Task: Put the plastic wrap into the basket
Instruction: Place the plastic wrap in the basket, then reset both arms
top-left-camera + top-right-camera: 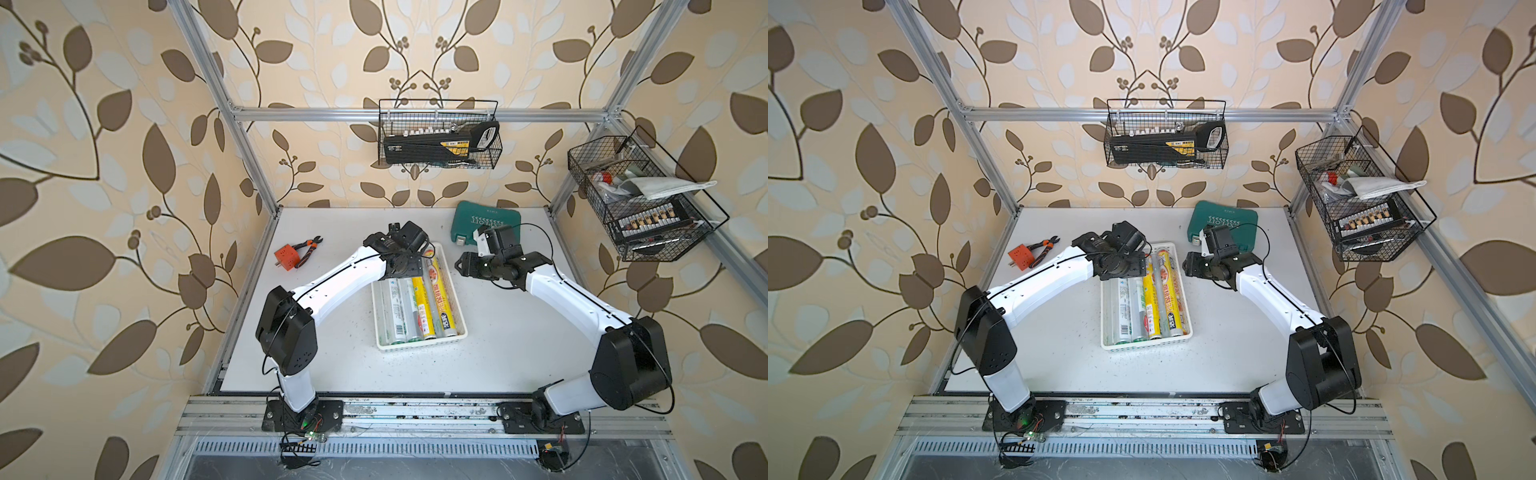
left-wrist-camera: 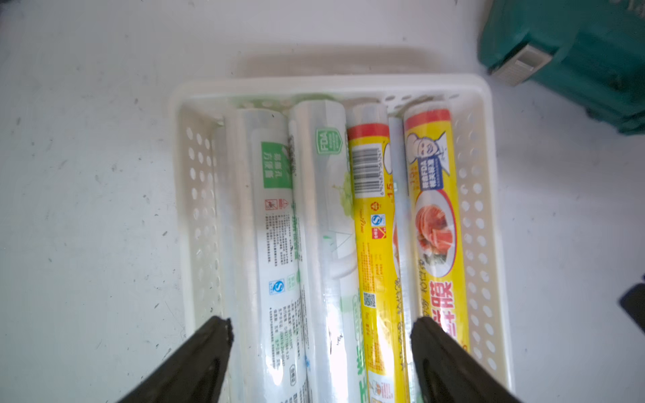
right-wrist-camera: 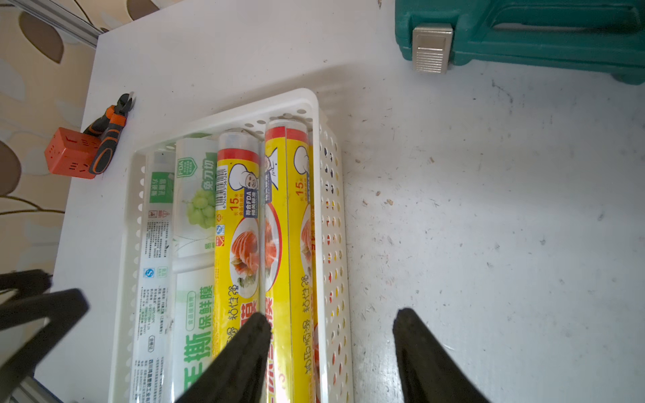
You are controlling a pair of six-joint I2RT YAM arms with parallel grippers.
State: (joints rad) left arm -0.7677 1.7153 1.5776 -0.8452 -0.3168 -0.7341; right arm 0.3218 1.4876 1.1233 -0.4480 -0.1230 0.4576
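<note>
The white basket (image 1: 422,345) (image 1: 1146,344) lies mid-table with several rolls of plastic wrap (image 1: 419,307) (image 1: 1148,303) side by side in it, silvery-green ones on its left, yellow ones on its right. My left gripper (image 1: 406,270) (image 2: 321,324) hangs open above the basket's far half; its wide-spread fingers hold nothing, and a silvery roll (image 2: 275,226) and a yellow roll (image 2: 377,226) lie below them. My right gripper (image 1: 463,264) (image 3: 331,319) is open and empty. It straddles the basket's right wall (image 3: 330,244), one finger over the yellow rolls (image 3: 237,226) and one over the table.
A green tool case (image 1: 486,222) lies just behind the basket's far right corner. An orange cube (image 1: 286,257) and cutters (image 1: 309,247) sit at the far left. Black wire baskets hang on the back wall (image 1: 438,135) and the right wall (image 1: 640,199).
</note>
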